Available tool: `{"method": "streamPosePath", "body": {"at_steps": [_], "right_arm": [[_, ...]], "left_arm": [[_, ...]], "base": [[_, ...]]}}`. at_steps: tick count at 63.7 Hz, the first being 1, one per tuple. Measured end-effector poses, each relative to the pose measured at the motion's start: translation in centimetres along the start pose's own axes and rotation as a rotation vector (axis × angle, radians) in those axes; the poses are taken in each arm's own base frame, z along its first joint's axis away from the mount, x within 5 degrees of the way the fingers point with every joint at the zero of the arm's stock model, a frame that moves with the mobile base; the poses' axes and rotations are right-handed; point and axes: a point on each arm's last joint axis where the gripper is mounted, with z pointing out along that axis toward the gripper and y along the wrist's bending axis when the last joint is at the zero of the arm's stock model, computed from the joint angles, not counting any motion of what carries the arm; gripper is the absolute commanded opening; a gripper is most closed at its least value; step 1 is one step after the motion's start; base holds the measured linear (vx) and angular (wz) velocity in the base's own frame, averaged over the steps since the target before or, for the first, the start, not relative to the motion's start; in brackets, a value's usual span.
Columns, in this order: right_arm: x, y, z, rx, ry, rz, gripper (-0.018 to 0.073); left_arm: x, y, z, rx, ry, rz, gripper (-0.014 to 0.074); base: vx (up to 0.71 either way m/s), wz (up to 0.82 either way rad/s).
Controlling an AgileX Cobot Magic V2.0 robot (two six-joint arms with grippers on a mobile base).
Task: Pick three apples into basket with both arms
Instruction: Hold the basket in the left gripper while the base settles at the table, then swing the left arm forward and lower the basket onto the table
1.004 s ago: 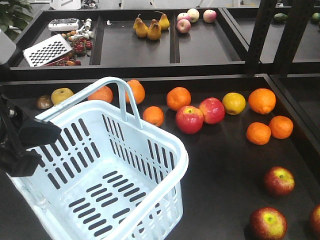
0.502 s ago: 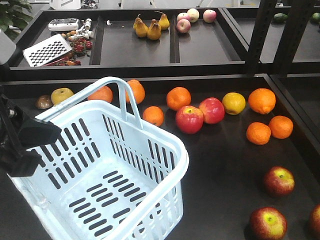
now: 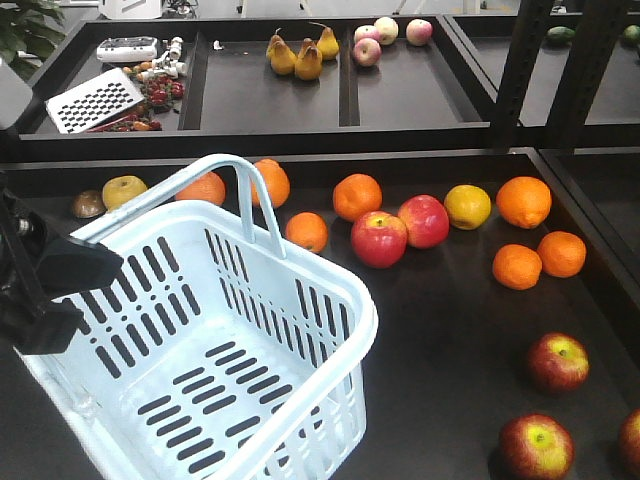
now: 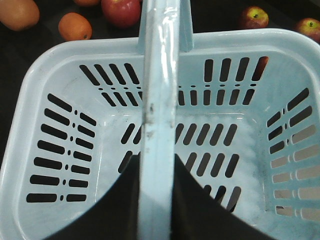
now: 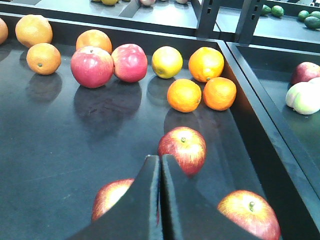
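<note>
Left tool [image 4: 156, 170] is clamped on the basket's handle [image 4: 159, 75], one black finger on each side of the hoop, so it's got a firm hold. Right tool [image 5: 159, 165] has its fingers pressed flat together with nothing between them.

Basket [image 3: 362, 318] is pale blue-white plastic with long slots down the sides and across the bottom, plus a flared rim. It's at the front left of the bench [image 5: 75, 150], tilted. Can't tell if it's touching the surface. Nothing inside it.

Three apples [image 5: 182, 150] are at the front right of the bench, well apart from the basket. They're dark red with streaky yellow-green patches around the stems. From the right wrist view, one is just past the fingertips, one is low on the left and half hidden behind a finger, and one is low on the right.

Further back are two pink-red apples [image 5: 91, 66], touching each other, with oranges [image 5: 184, 95] scattered around them.
</note>
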Motion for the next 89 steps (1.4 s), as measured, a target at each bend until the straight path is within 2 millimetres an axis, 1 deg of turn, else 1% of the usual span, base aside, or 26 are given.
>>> {"method": "streamPosePath", "body": {"at_steps": [47,54,67,74,79,89], "right_arm": [[0.0,0.0,0.0,0.000,0.000,0.000,-0.0008],[0.0,0.0,0.0,0.000,0.000,0.000,-0.0008],[0.0,0.0,0.0,0.000,0.000,0.000,-0.0008],[0.0,0.0,0.0,0.000,0.000,0.000,-0.0008],[0.0,0.0,0.0,0.000,0.000,0.000,-0.0008],[0.0,0.0,0.0,0.000,0.000,0.000,-0.0008]], "left_arm": [[0.1,-0.1,0.0,0.016,0.014,-0.001,-0.0007],[0.1,-0.4,0.0,0.041,0.009,0.035,-0.0007],[-0.3,-1.0,0.0,0.105,-0.041,0.174,-0.0007],[-0.7,-1.1,0.9,0.143,-0.048,0.240,-0.0007],[-1.1,-1.1,2.1,0.171,-0.030,0.281,-0.0007],[-1.8,-0.7,5.1,0.201,-0.002,0.372,-0.0007]], "base": [[0.00,0.00],[0.00,0.00],[0.00,0.00],[0.00,0.00],[0.00,0.00],[0.00,0.00]]}}
